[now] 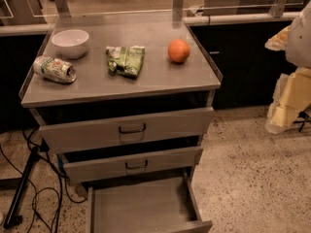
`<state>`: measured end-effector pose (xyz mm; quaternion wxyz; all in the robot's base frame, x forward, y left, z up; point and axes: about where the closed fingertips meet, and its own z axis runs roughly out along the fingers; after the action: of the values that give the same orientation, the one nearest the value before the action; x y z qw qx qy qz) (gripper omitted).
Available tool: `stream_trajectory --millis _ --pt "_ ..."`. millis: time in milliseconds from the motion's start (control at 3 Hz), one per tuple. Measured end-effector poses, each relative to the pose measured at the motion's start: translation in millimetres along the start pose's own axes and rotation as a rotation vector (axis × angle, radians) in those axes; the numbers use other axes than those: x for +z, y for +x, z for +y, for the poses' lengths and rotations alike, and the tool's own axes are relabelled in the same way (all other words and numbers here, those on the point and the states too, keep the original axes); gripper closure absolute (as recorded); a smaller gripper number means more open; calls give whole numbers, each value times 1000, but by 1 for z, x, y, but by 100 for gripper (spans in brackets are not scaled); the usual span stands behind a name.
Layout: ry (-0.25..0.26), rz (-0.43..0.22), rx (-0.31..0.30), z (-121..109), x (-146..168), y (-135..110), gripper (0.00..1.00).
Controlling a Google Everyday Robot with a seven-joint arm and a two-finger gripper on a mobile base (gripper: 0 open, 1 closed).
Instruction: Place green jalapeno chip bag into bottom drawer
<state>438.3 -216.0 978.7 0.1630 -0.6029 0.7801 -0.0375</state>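
Note:
The green jalapeno chip bag (125, 60) lies crumpled, light green with white patches, in the middle of the grey cabinet top (155, 81). The bottom drawer (141, 210) is pulled out below the two upper drawers, and its flat floor is bare. My arm and gripper (287, 103) show as a pale white and yellowish shape at the right edge. They hang over the floor, well to the right of the cabinet and higher than its top, away from the bag. Nothing shows in the gripper.
A white bowl (71, 42) stands at the back left of the top and a crushed green-white can (54, 69) lies on its side at the front left. An orange (179, 50) sits to the right of the bag. The upper drawers (129, 130) (133, 164) stand slightly open. Cables (34, 188) trail on the floor at the left.

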Motion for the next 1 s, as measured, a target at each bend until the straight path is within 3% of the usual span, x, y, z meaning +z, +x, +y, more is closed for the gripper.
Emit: stream_trajectory --millis 333,667,1000 --pt "6 -11 -8 -3 -2 -1 0" --pt "52 -37 -57 -46 4 -7 0" --pt "52 -37 -57 -46 4 -7 0"
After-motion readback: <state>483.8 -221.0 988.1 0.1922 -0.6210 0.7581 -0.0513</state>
